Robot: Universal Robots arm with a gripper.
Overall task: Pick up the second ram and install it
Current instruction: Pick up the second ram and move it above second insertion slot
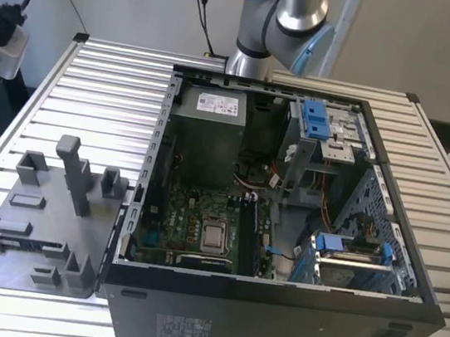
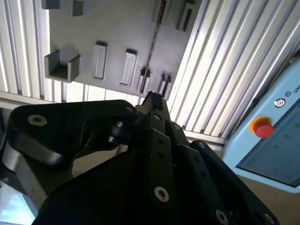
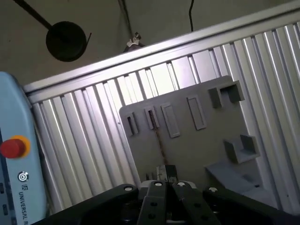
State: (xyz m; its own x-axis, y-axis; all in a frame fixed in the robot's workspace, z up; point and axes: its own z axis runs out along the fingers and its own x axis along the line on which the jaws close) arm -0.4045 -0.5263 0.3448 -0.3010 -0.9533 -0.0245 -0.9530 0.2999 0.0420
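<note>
Ribbed metal table [image 1: 95, 75] | open computer case [image 1: 269, 330] mid-frame in the exterior view | grey tray [image 1: 45, 223] at its lower left | my pincer [image 3: 166, 172] pinched shut, empty, above the tray | second ram [image 3: 158, 139] on edge in the tray | risk: descending closed, I could strike its thin edge and topple it

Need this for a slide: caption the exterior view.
Open computer case on a slatted table, grey tray at the exterior view's left, arm behind.
</note>
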